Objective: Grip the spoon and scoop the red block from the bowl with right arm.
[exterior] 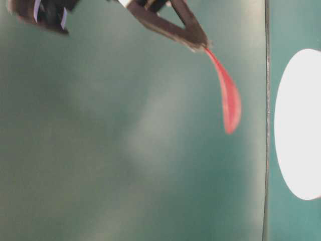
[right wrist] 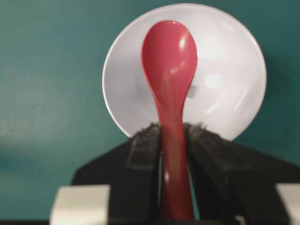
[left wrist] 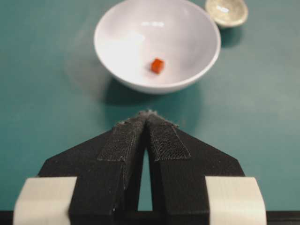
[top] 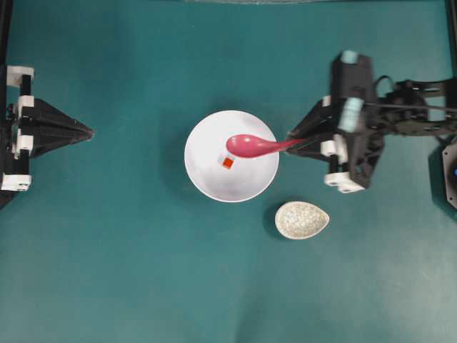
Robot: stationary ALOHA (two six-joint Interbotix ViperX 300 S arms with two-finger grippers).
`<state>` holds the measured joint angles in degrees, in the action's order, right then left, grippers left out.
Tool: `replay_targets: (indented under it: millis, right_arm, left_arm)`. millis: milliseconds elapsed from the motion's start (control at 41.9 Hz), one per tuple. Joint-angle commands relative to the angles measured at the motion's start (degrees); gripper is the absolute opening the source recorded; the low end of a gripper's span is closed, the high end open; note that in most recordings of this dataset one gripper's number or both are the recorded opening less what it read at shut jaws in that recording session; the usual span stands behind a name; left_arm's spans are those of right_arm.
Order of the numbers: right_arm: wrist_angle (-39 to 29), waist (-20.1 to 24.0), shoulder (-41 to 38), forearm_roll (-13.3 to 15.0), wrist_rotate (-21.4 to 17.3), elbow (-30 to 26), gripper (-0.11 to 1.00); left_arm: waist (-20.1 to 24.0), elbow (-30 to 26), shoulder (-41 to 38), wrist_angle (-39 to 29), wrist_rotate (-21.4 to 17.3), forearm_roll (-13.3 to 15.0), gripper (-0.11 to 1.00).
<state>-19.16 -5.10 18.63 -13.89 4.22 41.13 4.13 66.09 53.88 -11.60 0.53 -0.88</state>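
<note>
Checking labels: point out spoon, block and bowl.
spoon (top: 246,146), overhead view, on the scoop.
block (left wrist: 157,65), left wrist view, on its top face.
bowl (top: 207,179), overhead view, on the bare inner wall.

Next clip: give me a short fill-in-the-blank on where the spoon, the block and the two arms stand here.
1. The right gripper is shut on the handle of the ____.
2. The red block lies inside the white ____.
3. The spoon's scoop hangs over the bowl, holding ____ block.
4. The left gripper's fingers are ____ and hold nothing.

Missing words: spoon; bowl; no; shut
</note>
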Motion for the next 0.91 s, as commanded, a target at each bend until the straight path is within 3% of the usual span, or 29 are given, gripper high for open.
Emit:
replay_targets:
  millis: [0, 310, 430, 621, 883]
  right_arm:
    - [-3.6, -0.1, -2.5, 0.1, -0.1, -4.7, 0.25]
    - [-16.2, -0.5, -12.1, 0.4, 0.0, -15.6, 0.25]
    - [-21.7, -0.9, -14.4, 1.8, 0.0, -18.4, 0.25]
    - [-27.3, -1.3, -16.5, 3.2, -0.3, -20.0, 0.25]
    - [-27.6, -1.3, -19.0, 3.3, 0.1, -20.3, 0.25]
  left_arm:
    - [0.2, -0.7, -0.1, 0.5, -0.1, -0.1, 0.01]
    - [0.2, -0.8, 0.2, 0.6, -0.2, -0.1, 0.01]
    - [0.2, -0.7, 0.2, 0.9, -0.2, -0.1, 0.01]
    - [0.2, -0.8, 0.3, 2.1, -0.3, -0.2, 0.01]
    - [0.1, -0.7, 0.2, 2.3, -0.3, -0.1, 0.01]
